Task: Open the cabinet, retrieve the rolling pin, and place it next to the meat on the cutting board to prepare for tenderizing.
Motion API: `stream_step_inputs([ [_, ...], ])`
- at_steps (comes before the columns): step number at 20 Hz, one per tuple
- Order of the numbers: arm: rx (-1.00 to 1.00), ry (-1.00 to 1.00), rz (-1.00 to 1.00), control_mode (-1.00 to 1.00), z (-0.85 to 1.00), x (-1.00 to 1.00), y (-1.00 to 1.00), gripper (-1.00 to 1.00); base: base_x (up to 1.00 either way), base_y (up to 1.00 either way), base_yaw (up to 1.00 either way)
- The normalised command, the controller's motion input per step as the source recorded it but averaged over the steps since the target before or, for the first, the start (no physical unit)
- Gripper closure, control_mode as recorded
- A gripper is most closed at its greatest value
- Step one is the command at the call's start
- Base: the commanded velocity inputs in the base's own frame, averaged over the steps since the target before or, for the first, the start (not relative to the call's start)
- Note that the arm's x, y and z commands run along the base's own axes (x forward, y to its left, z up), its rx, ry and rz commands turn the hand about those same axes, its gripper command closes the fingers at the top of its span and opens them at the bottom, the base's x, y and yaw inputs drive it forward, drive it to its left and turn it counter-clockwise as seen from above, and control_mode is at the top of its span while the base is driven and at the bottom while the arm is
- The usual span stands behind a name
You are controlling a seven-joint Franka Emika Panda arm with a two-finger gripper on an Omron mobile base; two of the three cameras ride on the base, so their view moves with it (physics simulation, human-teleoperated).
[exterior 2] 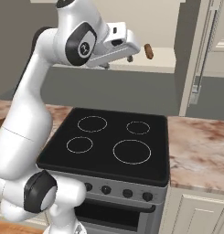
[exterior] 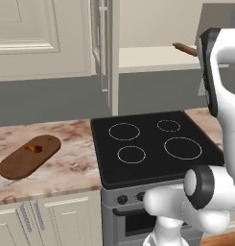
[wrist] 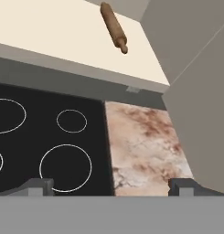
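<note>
The cabinet (exterior: 152, 29) above the stove stands open, its left door (exterior: 102, 48) swung out edge-on and its right door (exterior 2: 209, 45) swung out too. On the cream shelf (wrist: 54, 36) inside lies the brown rolling pin (wrist: 114, 28), whose end also shows in both base views (exterior: 185, 48) (exterior 2: 148, 51). My gripper (exterior 2: 118, 62) hovers in front of the shelf, just left of the pin, open with nothing between its fingertips (wrist: 38, 186). The dark oval cutting board (exterior: 30, 156) lies on the left counter, and the small reddish meat (exterior: 33, 148) sits on it.
A black four-ring stove top (exterior: 152, 144) lies below the open cabinet. Marbled counter (wrist: 145, 141) runs on both sides of it. A closed cream wall cabinet (exterior: 23, 33) hangs at the left. The open doors jut out on either side of the shelf.
</note>
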Motion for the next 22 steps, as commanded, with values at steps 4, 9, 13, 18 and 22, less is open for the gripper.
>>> stream_step_inputs([
  [4,0.09,-0.02,0.11,-1.0,0.0,0.41,0.0,-1.0,0.0,0.0,0.0],
  [9,0.07,0.0,0.07,-1.0,0.0,0.45,0.0,-1.0,0.0,0.0,0.0],
  [13,0.07,0.0,0.06,-1.0,0.0,0.51,0.0,-1.0,0.0,0.0,0.0],
  [18,0.04,0.0,0.02,-1.0,0.0,0.43,-0.07,-1.0,0.0,0.0,0.0],
  [22,0.0,0.0,0.0,-1.0,0.0,0.37,-0.14,-1.0,0.0,0.0,0.0],
])
